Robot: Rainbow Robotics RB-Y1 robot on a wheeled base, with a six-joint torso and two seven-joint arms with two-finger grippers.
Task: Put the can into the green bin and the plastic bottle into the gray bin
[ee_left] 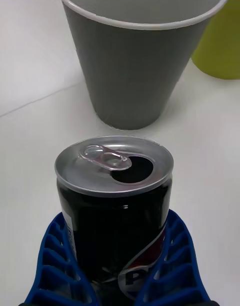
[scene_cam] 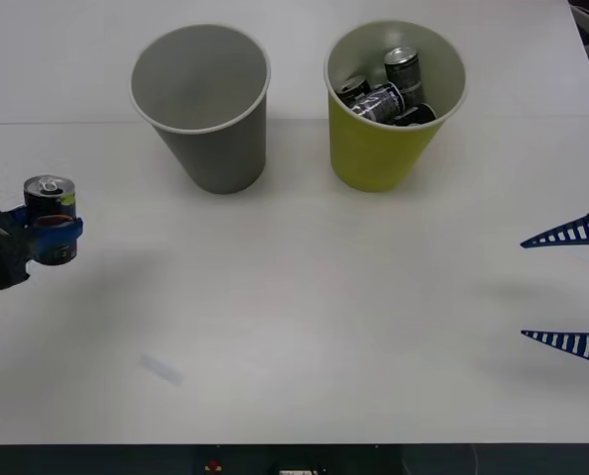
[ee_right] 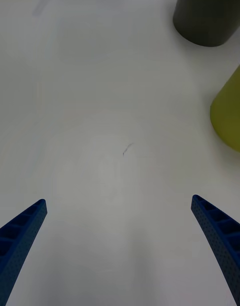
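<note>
- Left gripper (scene_cam: 51,237): at the table's (scene_cam: 304,327) left edge, its blue fingers (ee_left: 55,256) clamped around the can (scene_cam: 50,203), which stands upright, its tab opened.
- Right gripper (scene_cam: 569,289): at the right edge, fingers spread, grasping nothing.
- Gray bin (scene_cam: 203,104): upright, beside the green bin (scene_cam: 391,109).
- Green bin: contains similar dark cans (scene_cam: 385,94).

Can (scene_cam: 49,205): small, dark, silver top, tab lifted, mouth open, upright, well left of gray bin (scene_cam: 203,104). Gray bin: upright, tapered, pale rim. Green bin (scene_cam: 388,109): yellow-green, upright, just right of gray bin, holding several similar dark cans.
</note>
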